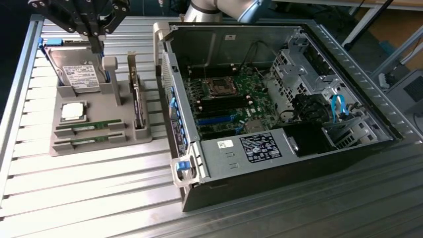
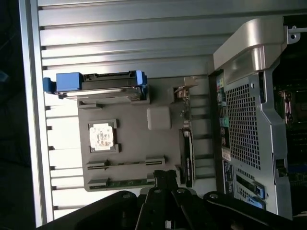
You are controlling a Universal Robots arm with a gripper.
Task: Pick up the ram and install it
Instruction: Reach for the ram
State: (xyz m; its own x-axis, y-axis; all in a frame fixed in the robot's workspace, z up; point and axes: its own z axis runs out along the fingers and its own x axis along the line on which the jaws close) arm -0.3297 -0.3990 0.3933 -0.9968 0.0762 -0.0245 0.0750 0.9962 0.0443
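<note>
Arm reaches in from behind the computer case. Its black claw points straight down, high over the grey tray. Claw is clenched tight, fingers pressed together with nothing between them; the wrist view shows the same at the claw.

Tray lies below the claw. Hard drive in a blue caddy stands at the tray end away from the fingertips. Silver processor chip is further down the tray from the drive. The ram is in its slot beyond the chip, at the tray end nearest the claw, untouched. A second stick is in the next slot beside it. Dark expansion card stands on edge along the tray side nearest the case.

Wrist view repeats the tray, hard drive, chip, ram, second stick and card.

Case is open beside the tray, on the far side of the card from the claw. Inside it are the motherboard and the power supply.

Everything rests on a slatted metal table. Dark floor is past its edge.
</note>
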